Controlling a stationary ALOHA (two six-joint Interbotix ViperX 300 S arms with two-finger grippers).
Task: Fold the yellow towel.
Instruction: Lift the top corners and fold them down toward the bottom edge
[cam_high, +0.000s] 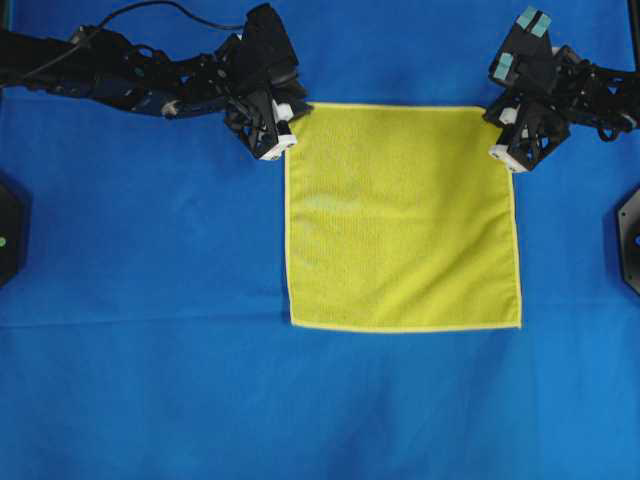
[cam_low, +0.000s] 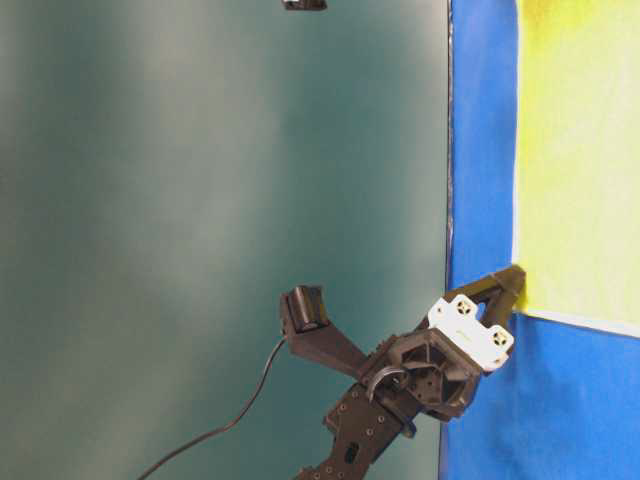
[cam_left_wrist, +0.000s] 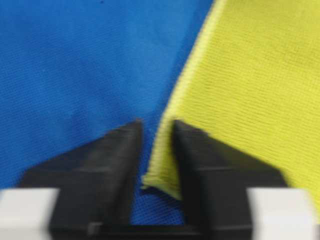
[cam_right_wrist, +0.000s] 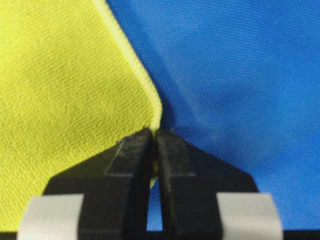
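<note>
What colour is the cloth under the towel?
Blue: the table cloth under the yellow towel shows best in the overhead view.

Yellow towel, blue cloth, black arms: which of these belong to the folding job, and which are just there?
Part of the job:
- yellow towel, lying flat
- left gripper, at the towel's top-left corner in the overhead view
- right gripper, at its top-right corner

Just there:
- blue cloth under everything
- black cable

Towel (cam_high: 400, 215) is lying flat on the table cloth (cam_high: 140, 300), between both pincers: left gripper (cam_high: 283, 133) at one far corner, right gripper (cam_high: 503, 143) at the other.
</note>
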